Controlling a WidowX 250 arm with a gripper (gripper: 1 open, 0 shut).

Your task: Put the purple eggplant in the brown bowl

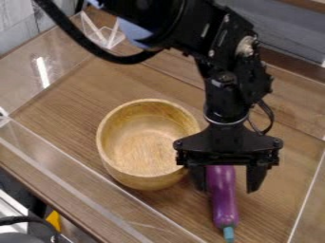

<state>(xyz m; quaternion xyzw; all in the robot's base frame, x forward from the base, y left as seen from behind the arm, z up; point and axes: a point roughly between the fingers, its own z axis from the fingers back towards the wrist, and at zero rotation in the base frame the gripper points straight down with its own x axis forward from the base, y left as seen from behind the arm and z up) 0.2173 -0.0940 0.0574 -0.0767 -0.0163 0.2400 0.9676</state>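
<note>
Lab test bench: wood tabletop [89, 104] inside clear acrylic walls [45, 57].

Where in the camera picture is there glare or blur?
Camera view: glare streaks on the clear wall at the left; the whole frame is soft; the claw, open over the purple eggplant, and the brown bowl remain readable.
</note>
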